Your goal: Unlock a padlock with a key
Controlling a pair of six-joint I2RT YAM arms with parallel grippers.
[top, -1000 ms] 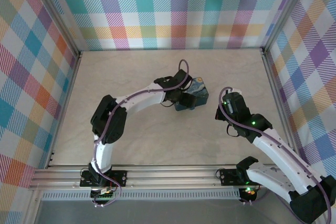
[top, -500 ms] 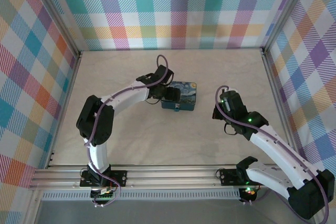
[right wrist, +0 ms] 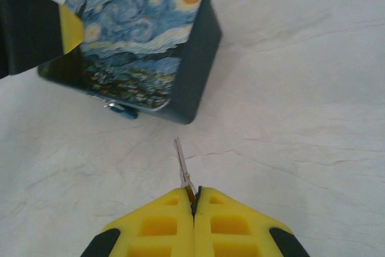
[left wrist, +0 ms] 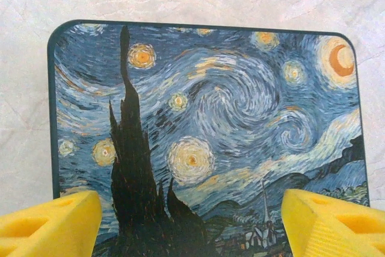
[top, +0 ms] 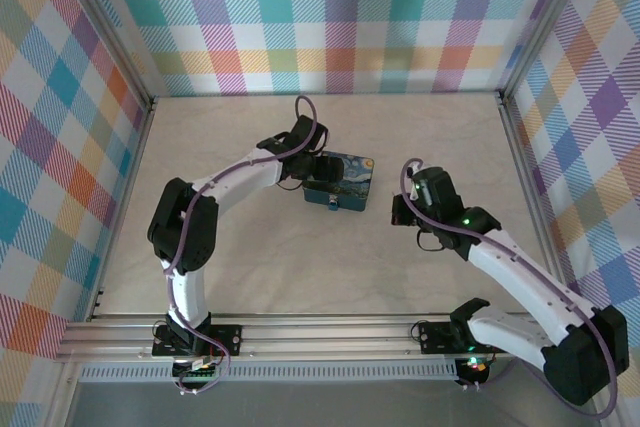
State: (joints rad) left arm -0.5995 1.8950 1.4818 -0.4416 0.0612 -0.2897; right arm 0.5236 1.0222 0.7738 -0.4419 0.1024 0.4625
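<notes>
Right gripper [right wrist: 194, 194] edging toward box [right wrist: 138, 46], jaws pinching key [right wrist: 181, 167]; left gripper [left wrist: 192, 212] hovering over box, jaws gaping wide; padlock [right wrist: 120, 110] dangling.

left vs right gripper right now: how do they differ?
Left gripper stands wide open; right gripper is shut. The left holds nothing, its fingers over the box lid; the right pinches the key, blade pointing toward the box. The left is at the box; the right is off it over bare table, short of the padlock. Both have yellow fingers.
</notes>
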